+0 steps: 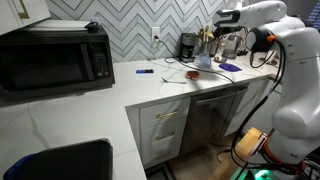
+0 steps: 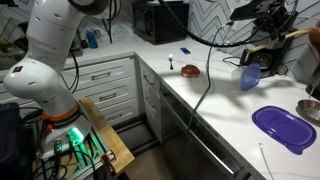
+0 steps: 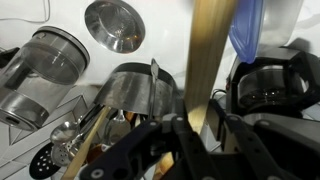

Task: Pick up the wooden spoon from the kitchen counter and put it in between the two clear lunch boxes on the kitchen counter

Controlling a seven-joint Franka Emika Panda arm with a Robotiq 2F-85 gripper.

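Observation:
In the wrist view my gripper (image 3: 200, 132) is shut on the wooden spoon (image 3: 208, 50), whose pale tan handle runs up out of the jaws. Right behind it stands a steel utensil holder (image 3: 135, 90) with several utensils. In both exterior views the gripper (image 1: 224, 20) (image 2: 262, 17) hangs above the back of the kitchen counter (image 1: 80, 110) (image 2: 220, 100), over the utensil holder (image 1: 206, 40). A blue-tinted lunch box (image 1: 204, 62) (image 2: 250, 77) and a loose purple lid (image 1: 228, 67) (image 2: 283, 128) lie on the counter below and in front.
A black microwave (image 1: 55, 58) (image 2: 160, 20) stands in the counter's corner. A short blue pen-like item (image 1: 145, 71) (image 2: 184, 53) and a red item (image 1: 190, 74) (image 2: 189, 70) lie on the worktop. A coffee maker (image 3: 270, 85), glass jars (image 3: 45, 65) and a tiled wall crowd the back.

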